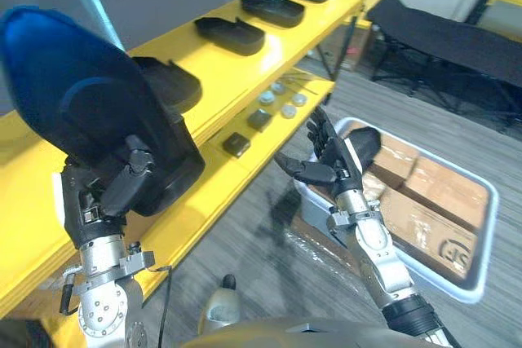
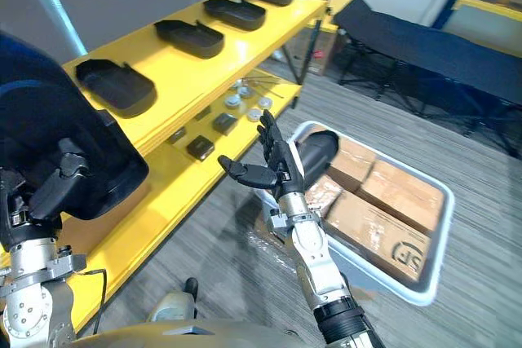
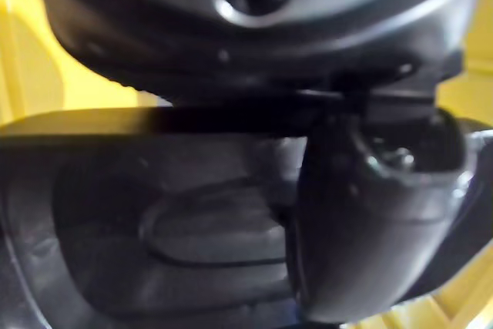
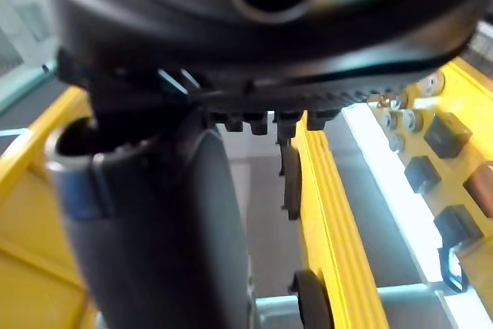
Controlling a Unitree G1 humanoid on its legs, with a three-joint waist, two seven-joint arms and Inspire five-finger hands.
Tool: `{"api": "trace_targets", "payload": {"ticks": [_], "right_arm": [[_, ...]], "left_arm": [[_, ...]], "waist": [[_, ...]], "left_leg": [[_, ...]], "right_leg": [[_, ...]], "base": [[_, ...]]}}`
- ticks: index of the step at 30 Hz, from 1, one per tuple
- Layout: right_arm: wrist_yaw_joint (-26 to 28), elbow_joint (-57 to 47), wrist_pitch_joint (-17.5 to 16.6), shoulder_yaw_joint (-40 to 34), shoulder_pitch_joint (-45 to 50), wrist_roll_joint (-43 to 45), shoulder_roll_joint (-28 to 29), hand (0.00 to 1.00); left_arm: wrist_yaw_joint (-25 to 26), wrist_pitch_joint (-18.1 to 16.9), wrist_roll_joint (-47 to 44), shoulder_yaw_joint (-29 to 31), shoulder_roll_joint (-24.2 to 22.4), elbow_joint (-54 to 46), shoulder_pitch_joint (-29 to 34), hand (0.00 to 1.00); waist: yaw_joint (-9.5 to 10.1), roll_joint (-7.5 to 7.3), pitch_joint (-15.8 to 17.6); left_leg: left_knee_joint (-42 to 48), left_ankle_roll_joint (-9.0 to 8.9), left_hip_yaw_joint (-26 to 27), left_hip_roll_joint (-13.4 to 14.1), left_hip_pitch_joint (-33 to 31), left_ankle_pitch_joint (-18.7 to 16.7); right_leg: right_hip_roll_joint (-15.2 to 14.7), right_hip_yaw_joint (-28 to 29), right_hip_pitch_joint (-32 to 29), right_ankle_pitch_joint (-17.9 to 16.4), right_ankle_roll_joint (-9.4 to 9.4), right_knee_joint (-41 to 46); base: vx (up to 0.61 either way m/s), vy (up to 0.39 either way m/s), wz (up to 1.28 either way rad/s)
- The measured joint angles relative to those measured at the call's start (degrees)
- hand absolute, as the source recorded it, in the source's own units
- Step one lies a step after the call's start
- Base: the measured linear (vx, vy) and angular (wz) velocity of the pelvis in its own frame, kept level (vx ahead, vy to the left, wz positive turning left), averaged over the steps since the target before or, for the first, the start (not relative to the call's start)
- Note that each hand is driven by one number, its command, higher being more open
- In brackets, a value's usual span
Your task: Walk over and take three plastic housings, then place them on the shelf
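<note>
The left hand (image 1: pixel 106 197) grips a housing (image 1: pixel 81 95), held tilted over the shelf (image 2: pixel 179 79) at its near end. The right hand (image 2: pixel 273 165) is open and empty. A row of housings (image 2: pixel 189 37) lies farther along. Recommended: level it, lower onto bare board clear of the nearest one, then release.
</note>
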Motion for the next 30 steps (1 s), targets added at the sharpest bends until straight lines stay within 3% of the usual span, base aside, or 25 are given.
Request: {"api": "trace_targets", "payload": {"ticks": [1,3,6,7,9,12,16,20,22,24,25,26,27,28,30], "right_arm": [[0.13,0.01,0.0,0.3,0.04,0.03,0.22,1.0],[0.53,0.0,-0.19,0.49,0.11,-0.06,0.32,1.0],[-0.9,-0.37,-0.31,-2.33,2.9,-0.5,0.23,1.0],[-1.13,-0.41,-0.32,-3.09,3.57,-0.5,0.27,1.0],[-1.14,-0.4,-0.37,-5.49,5.08,-0.5,0.28,1.0],[-0.11,-0.39,-0.88,-6.57,5.33,-1.0,0.33,1.0],[1.55,-0.68,-2.06,-7.39,5.16,-1.15,0.28,1.0],[1.53,-2.27,-3.13,-7.56,5.41,-1.14,0.2,1.0],[0.31,-3.23,-5.44,-7.75,5.33,-1.16,0.54,1.0],[-0.66,-4.34,-6.29,-8.15,4.88,-1.19,0.72,1.0],[-1.55,-4.87,-7.1,-8.67,4.67,-1.2,1.25,1.0],[-2.0,-5.14,-7.2,-8.79,4.74,-1.18,1.54,1.0],[-2.47,-5.5,-7.74,-8.89,4.49,-1.21,1.77,1.0],[-2.54,-5.64,-8.56,-9.25,4.02,-1.31,1.83,1.0],[-2.47,-5.58,-8.73,-9.31,3.41,-1.65,2.91,1.0]], "left_arm": [[0.01,-0.01,-0.03,0.11,0.01,0.0,-0.01,0.0],[-0.87,-0.01,-0.22,0.0,0.5,0.03,-0.35,0.0],[-6.17,-0.04,-1.72,-2.34,4.16,1.2,-3.55,0.0],[-7.16,-0.05,-2.48,-2.96,4.88,1.45,-4.35,0.0],[-8.59,-0.44,-2.75,-5.2,6.46,2.42,-6.97,0.0],[-7.56,-0.43,-2.51,-7.19,6.54,2.83,-7.02,0.0],[-5.99,-0.4,-2.47,-8.38,6.19,3.36,-6.87,0.0],[-4.49,-0.4,-2.34,-8.35,6.13,4.04,-6.82,0.0],[-4.48,-0.41,-2.24,-8.23,6.07,4.49,-6.91,0.0],[-4.58,-0.41,-2.21,-7.86,6.06,4.51,-6.9,0.0],[-4.78,-0.41,-2.11,-6.97,6.06,4.51,-6.88,0.0],[-4.8,-0.42,-2.01,-6.6,6.05,4.51,-6.84,0.0],[-4.81,-0.48,-1.92,-5.76,6.07,4.74,-7.43,0.0],[-4.52,-0.32,-0.83,-5.07,5.83,5.96,-8.84,0.0],[-4.55,-0.31,0.24,-3.35,6.67,5.88,-9.06,0.0]], "waist": [[0.15,-0.06,0.02],[-0.59,-0.19,0.24],[-4.28,-0.92,0.28],[-4.43,-1.05,0.25],[-4.39,-1.18,0.32],[-4.4,-1.5,0.59],[-4.55,-0.84,1.81],[-5.43,-0.22,3.68],[-5.69,-1.08,3.97],[-5.27,-1.07,4.06],[-4.44,-2.08,4.39],[-4.29,-2.41,4.28],[-4.72,-2.54,4.32],[-4.87,-2.26,4.29],[-5.46,-2.69,4.4]], "left_leg": [[-0.02,0.02,-0.16,-0.22,-0.24,-0.02],[-0.3,0.58,-2.41,-1.53,-0.75,0.31],[-1.31,1.37,-9.91,-5.59,-1.47,1.8],[-2.07,1.13,-10.81,-6.04,-1.41,2.46],[-3.8,0.27,-12.6,-6.72,-1.81,4.92],[-3.42,0.19,-11.83,-6.39,-1.78,5.1],[-2.98,0.05,-10.11,-5.54,-0.48,4.8],[-1.33,0.58,-7.19,-4.78,-0.62,3.59],[0.19,1.34,-4.06,-4.72,-1.98,3.65],[5.61,2.86,-2.79,-5.69,-4.44,1.3],[9.79,4.15,-1.55,-7.26,-4.97,-2.35],[10.77,4.42,-1.14,-7.89,-4.87,-3.55],[12.06,4.55,-1.65,-8.52,-5.04,-4.68],[12.47,5.49,-2.76,-9.84,-4.59,-5.21],[11.07,6.46,-4.46,-10.78,-3.0,-5.32]], "right_leg": [[-0.25,0.16,-0.16,-0.59,0.18,0.59],[-0.08,6.19,-1.56,-4.61,0.85,3.92],[2.84,19.9,-2.91,-13.35,-1.15,10.08],[2.87,20.84,-3.01,-13.94,-1.37,10.97],[2.73,20.77,-3.52,-13.81,-0.85,11.93],[2.79,20.45,-3.29,-13.82,-0.87,11.87],[3.32,21.16,-2.47,-14.32,-1.57,12.14],[3.09,21.16,-2.79,-16.12,-1.73,14.13],[1.48,20.16,-2.72,-16.64,-1.82,14.13],[0.5,20.18,-2.61,-17.16,-1.65,14.67],[-0.78,20.36,-0.54,-17.99,-1.93,13.68],[-0.79,20.4,0.75,-18.48,-2.74,13.69],[-0.89,22.14,-0.97,-17.69,-3.32,22.12],[-2.92,24.63,-7.9,-12.79,-4.51,36.32],[-3.9,27.22,-12.33,-6.09,-5.4,45.83]], "base": [[0.02,0.05,0.24],[0.01,0.014,0.64],[0.04,-0.086,1.29],[0.08,-0.072,1.05],[0.06,-0.035,0.61],[0.01,-0.027,0.05],[-0.08,-0.015,-0.16],[-0.16,0.006,0.02],[-0.07,0.094,0.3],[0.04,0.174,0.12],[0.08,0.169,0.04],[0.18,0.138,0.19],[0.21,0.076,0.49],[0.28,0.174,0.64],[0.22,0.159,0.55]]}}
